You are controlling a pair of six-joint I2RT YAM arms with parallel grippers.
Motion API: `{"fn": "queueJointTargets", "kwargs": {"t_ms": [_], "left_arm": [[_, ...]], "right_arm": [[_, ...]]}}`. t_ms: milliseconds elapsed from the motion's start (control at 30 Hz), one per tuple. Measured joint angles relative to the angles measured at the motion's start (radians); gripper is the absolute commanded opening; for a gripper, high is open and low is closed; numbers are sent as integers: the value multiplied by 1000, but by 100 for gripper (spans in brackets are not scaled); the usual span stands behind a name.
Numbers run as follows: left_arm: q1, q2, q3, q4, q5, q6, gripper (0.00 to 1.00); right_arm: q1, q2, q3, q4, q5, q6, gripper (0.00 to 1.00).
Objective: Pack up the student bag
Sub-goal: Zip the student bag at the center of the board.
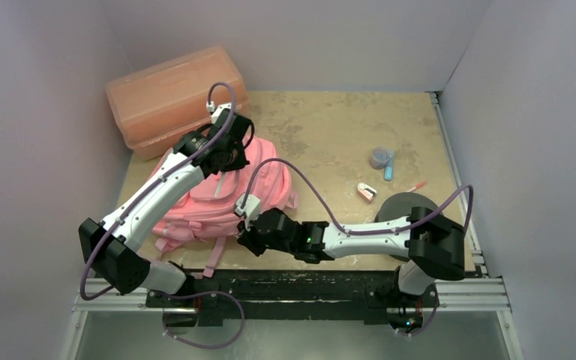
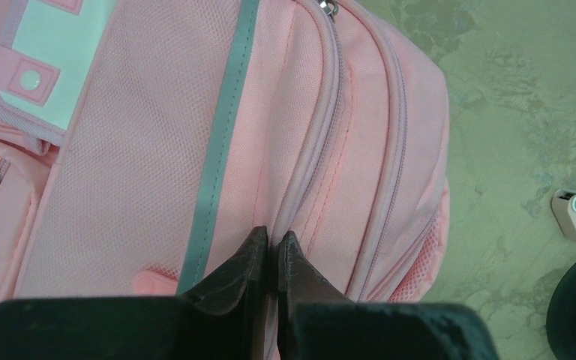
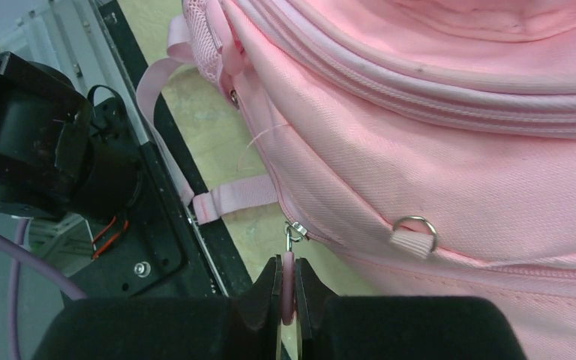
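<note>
Now: student bag (image 1: 217, 202) lies on table (image 1: 330, 127), left of centre, before orange box (image 1: 169, 94). Left arm arches over it, left gripper (image 2: 271, 240) closed at a zip seam. Right arm stretches low leftward, right gripper (image 3: 288, 264) pinching pink zip pull (image 3: 288, 296).

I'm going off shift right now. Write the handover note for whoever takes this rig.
Left gripper: closed, tips on the pink backpack along a zip seam. Whether it pinches fabric is unclear.
Right gripper: shut on the pink zip pull at the bag's near edge.
The backpack lies flat on the table's left side, next to the orange plastic box.
Done: nothing visibly packed, and the zips in view look closed.
Left: open the bag and load the loose items on the right, such as the small roll.
</note>
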Motion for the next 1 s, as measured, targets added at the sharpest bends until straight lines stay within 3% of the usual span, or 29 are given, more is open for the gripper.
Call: {"fn": "queueJointTargets", "kwargs": {"t_ms": [567,833,1000], "left_arm": [[-34,69,41,135,-51,-108,0],[-31,63,37,169,-37,-153,0],[-9,36,33,170,0,-224,0]], "right_arm": [[19,-28,-50,36,136,-127,0],[20,108,-40,193,76,-279,0],[31,223,48,227,40,-369,1]]}}
